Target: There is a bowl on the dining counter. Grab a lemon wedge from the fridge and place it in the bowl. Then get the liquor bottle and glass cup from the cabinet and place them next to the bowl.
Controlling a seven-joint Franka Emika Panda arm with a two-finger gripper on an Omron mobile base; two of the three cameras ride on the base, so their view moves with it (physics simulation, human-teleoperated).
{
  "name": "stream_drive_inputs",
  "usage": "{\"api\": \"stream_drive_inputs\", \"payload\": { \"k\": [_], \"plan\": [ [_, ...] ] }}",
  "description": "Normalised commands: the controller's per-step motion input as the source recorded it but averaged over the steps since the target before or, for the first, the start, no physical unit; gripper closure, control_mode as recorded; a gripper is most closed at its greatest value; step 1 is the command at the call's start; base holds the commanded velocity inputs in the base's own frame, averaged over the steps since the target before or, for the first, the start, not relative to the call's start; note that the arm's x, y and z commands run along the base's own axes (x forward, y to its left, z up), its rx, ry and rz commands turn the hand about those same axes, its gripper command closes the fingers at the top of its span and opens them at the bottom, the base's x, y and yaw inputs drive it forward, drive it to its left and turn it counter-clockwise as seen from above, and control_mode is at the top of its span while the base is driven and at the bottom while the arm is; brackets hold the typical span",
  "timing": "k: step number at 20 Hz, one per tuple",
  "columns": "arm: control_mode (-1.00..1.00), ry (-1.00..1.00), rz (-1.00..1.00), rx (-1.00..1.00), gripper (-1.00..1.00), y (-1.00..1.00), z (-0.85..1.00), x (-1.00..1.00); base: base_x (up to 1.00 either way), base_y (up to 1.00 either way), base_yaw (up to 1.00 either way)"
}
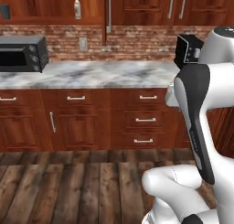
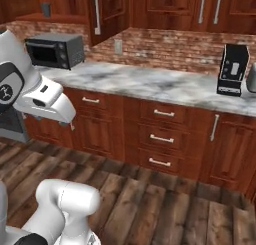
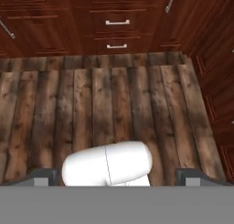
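Gripper (image 3: 117, 177) standing with jaws spread wide, holding nothing, pointing down at the plank floor (image 3: 114, 104) before the drawer fronts (image 3: 116, 33). Desk (image 1: 91, 73): marble top running along the brick wall, carrying a black toaster oven (image 1: 20, 53) at one end and a black coffee machine (image 2: 232, 69) toward the other. Cabinet (image 1: 45, 3): wall-mounted, reddish-brown. Liquor bottle (image 1: 77, 7): standing upright inside it, long axis vertical, neck pointing up, showing in the left base view. Glass cup (image 2: 46, 9): showing as a small grey shape on the shelf in the right base view.
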Motion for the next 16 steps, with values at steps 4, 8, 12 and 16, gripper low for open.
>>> {"api": "stream_drive_inputs", "payload": {
  "k": [4, 8, 12, 16],
  "plan": [
    [1.00, 0.00, 0.00, 0.00, -1.00, 0.00, 0.00, 0.00, 1.00, 0.49, 0.00],
    [1.00, 0.00, 0.00, 0.00, -1.00, 0.00, 0.00, 0.00, 1.00, 0.69, 0.00],
    [1.00, 0.00, 0.00, 0.00, -1.00, 0.00, 0.00, 0.00, 1.00, 0.75, 0.00],
    [1.00, 0.00, 0.00, 0.00, -1.00, 0.00, 0.00, 0.00, 1.00, 0.81, 0.00]
  ]
}}
